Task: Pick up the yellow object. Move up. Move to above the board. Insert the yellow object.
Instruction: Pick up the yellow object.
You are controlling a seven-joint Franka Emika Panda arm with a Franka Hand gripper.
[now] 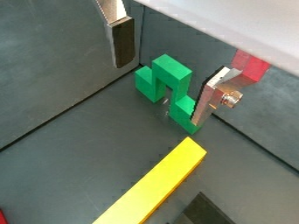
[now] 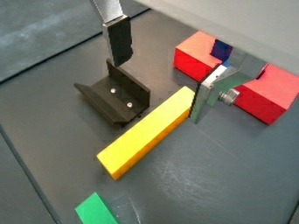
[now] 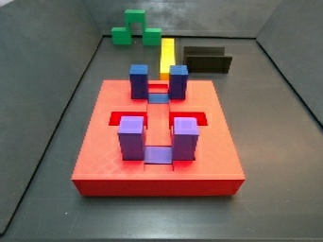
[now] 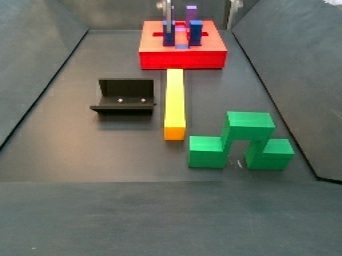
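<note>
You see the bar (image 4: 174,100) lying flat mid-frame on the desk (image 4: 67,130), long axis running toward the board (image 4: 183,55) at top, fixture (image 4: 123,97) at its left, while your tool (image 2: 163,74) hangs above, fingers apart, gripping nothing.

Yellow object (image 4: 175,100) shades yellow to orange; the board (image 3: 157,151) is red with blue and purple posts (image 3: 158,142); green blocks (image 4: 241,141); dark fixture (image 4: 123,98); claw (image 2: 163,70) silver, dark-padded, above the grey table (image 4: 80,150)
</note>
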